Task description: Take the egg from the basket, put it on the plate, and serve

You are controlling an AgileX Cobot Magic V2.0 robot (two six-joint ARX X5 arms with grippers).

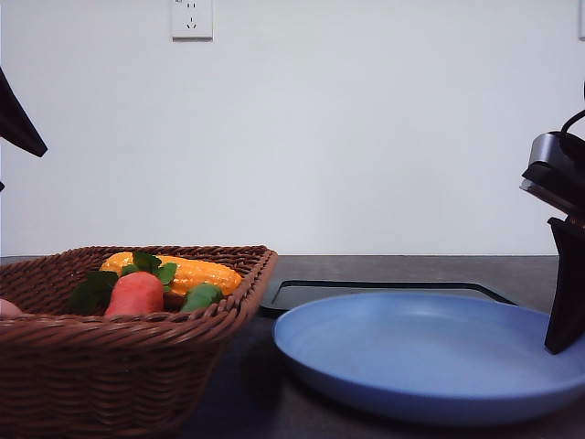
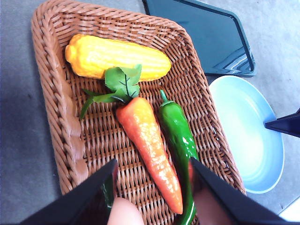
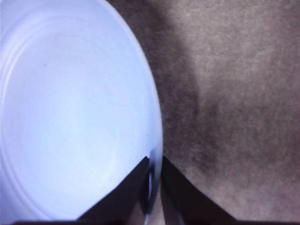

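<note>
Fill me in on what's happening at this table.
The right gripper is shut on the rim of the blue plate, which sits empty beside the basket. The left gripper hangs open over the basket, fingers either side of the egg, not yet gripping it. A carrot, corn cob and green pepper lie there too.

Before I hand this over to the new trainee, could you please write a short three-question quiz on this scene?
1. True or false: the egg is in the basket.
2. What is the right gripper closed on? A) the tray B) the rim of the plate C) the corn
3. Which vegetable lies between the carrot and the basket wall nearest the plate?

Key: 1. True; it sits between the open fingers of the left gripper. 2. B. 3. The green pepper.
</note>
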